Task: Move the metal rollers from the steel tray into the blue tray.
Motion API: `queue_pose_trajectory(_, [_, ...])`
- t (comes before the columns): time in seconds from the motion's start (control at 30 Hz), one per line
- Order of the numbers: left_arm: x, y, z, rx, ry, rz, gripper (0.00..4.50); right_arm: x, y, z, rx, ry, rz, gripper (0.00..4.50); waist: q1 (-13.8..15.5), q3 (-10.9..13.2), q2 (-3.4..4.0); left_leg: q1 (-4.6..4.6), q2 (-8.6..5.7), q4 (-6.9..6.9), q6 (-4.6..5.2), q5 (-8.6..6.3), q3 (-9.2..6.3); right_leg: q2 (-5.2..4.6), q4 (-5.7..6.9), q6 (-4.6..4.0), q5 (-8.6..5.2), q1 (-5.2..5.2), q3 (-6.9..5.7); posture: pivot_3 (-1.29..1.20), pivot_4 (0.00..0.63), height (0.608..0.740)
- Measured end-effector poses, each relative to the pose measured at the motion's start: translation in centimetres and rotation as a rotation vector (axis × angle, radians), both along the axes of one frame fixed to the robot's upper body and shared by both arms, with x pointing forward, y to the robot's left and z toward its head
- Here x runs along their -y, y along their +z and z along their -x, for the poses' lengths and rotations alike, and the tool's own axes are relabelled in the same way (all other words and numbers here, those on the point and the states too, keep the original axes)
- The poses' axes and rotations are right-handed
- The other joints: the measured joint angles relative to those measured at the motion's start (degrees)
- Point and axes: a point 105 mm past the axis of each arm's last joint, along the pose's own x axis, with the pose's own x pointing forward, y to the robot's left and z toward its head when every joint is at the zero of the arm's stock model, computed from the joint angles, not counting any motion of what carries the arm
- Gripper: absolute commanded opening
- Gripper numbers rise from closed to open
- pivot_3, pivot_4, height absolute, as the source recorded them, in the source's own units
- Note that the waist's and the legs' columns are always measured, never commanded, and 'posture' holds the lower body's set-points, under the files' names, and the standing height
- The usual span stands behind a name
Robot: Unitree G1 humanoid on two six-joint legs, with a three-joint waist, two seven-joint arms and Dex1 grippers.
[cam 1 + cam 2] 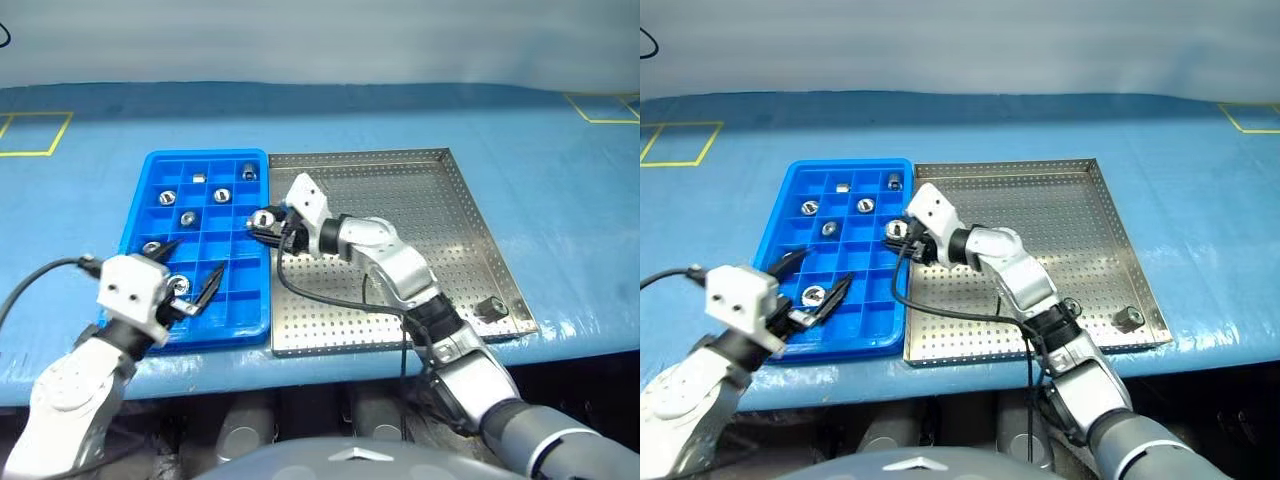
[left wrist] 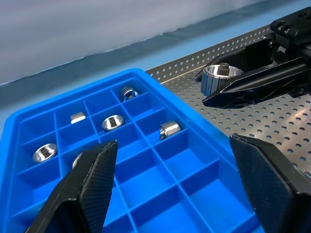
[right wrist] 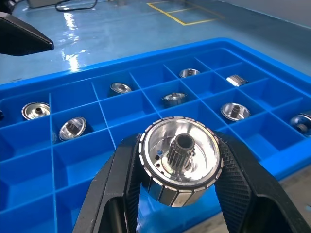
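Observation:
The blue tray [image 1: 228, 334] lies left of the steel tray [image 1: 440, 220], edge to edge. Several metal rollers [image 1: 187, 218] sit in separate compartments of the blue tray. My right gripper [image 1: 262, 226] reaches left across the steel tray and is shut on one roller [image 3: 181, 167], held just above the blue tray's right rim. Two rollers lie in the steel tray's near right part. My left gripper [image 1: 198, 256] hovers open over the near part of the blue tray, nothing between its fingers [image 2: 92, 174].
Both trays rest on a light blue table covering [image 1: 560, 200]. Yellow taped squares mark the far left [image 1: 30, 135] and far right [image 1: 605, 108] of the table. A black cable [image 1: 40, 275] trails from my left wrist.

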Motion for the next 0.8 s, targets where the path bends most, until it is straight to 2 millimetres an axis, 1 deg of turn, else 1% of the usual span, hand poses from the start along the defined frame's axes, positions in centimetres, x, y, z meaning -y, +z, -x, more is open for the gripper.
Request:
queue_pose_trajectory(0.1, [-0.8, -0.3, 1.2, -0.024, 0.044, 0.011, 4.02, -1.0, 0.4, -0.4, 0.014, 0.028, -0.018, 1.76, 1.28, 0.0, 0.01, 0.01, -0.01, -0.05, -0.12, 0.07, -0.22, 0.1, 0.04, -0.21, -0.13, 0.06, -0.23, 0.23, 0.15, 0.74])
queue_pose_trajectory(0.2, [-1.1, -0.8, 1.9, -0.045, 0.062, 0.017, 4.02, -2.5, 0.7, -0.7, 0.009, 0.053, -0.07, 1.76, 2.09, 0.02, 0.03, 0.01, 0.0, -0.12, -0.15, 0.09, -0.41, 0.17, 0.05, -0.33, -0.2, 0.1, -0.4, 0.26, 0.15, 0.74])
queue_pose_trajectory(0.3, [-0.8, -0.8, 2.1, -0.03, 0.062, 0.024, 4.02, -4.0, 0.6, -0.6, 0.002, 0.095, -0.082, 1.76, 2.84, 0.02, 0.03, 0.02, 0.02, -0.14, -0.34, 0.2, -0.56, 0.25, 0.07, -0.42, -0.25, 0.14, -0.51, 0.28, 0.15, 0.74])
queue_pose_trajectory(0.4, [-0.2, -1.0, 2.1, -0.026, 0.055, 0.039, 4.02, -5.1, -0.3, -0.3, -0.02, 0.126, -0.068, 1.76, 3.21, 0.03, 0.04, 0.02, 0.02, -0.16, -0.41, 0.24, -0.63, 0.29, 0.08, -0.44, -0.27, 0.16, -0.56, 0.29, 0.15, 0.74])
queue_pose_trajectory(0.5, [0.1, -1.1, 2.0, -0.029, 0.054, 0.047, 4.02, -5.2, -1.6, -0.5, -0.038, 0.123, -0.038, 1.76, 3.52, 0.03, 0.05, 0.03, 0.02, -0.17, -0.46, 0.28, -0.65, 0.32, 0.09, -0.44, -0.28, 0.16, -0.57, 0.28, 0.15, 0.74])
queue_pose_trajectory(0.6, [0.6, -1.1, 1.8, -0.025, 0.038, 0.048, 4.02, -4.7, -3.5, -1.0, -0.069, 0.092, 0.005, 1.76, 3.7, 0.04, 0.06, 0.03, 0.02, -0.22, -0.55, 0.33, -0.68, 0.38, 0.09, -0.47, -0.29, 0.15, -0.57, 0.28, 0.15, 0.74])
queue_pose_trajectory(0.8, [1.2, -0.8, 1.3, -0.012, 0.016, 0.04, 4.02, -4.2, -3.2, -2.5, -0.047, 0.036, 0.0, 1.76, 3.74, 0.04, 0.07, 0.08, 0.04, -0.46, -0.83, 0.51, -0.95, 0.56, 0.13, -0.57, -0.34, 0.16, -0.58, 0.27, 0.15, 0.74])
